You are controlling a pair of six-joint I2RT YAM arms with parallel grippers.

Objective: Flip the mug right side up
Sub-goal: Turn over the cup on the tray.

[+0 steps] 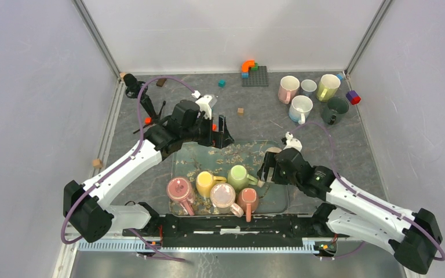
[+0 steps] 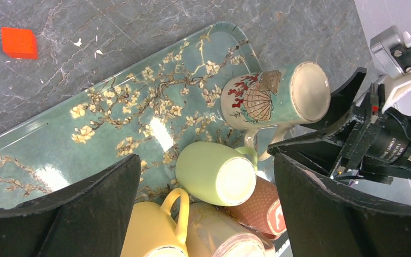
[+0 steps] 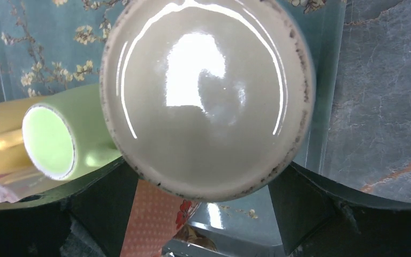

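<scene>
— Mug (image 2: 262,99), where is it?
— I see it upside down at the tray's (image 2: 85,123) right end, between my right gripper's (image 3: 203,167) wide jaws; contact unclear. Left gripper (image 2: 206,158): wide, over the tray.

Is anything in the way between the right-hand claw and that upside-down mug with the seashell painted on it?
Nothing visible. The right gripper, open, faces the bare base of the seashell-painted ceramic mug directly. The pale green upside-down mug stands close beside it on the floral tray, not between.
</scene>
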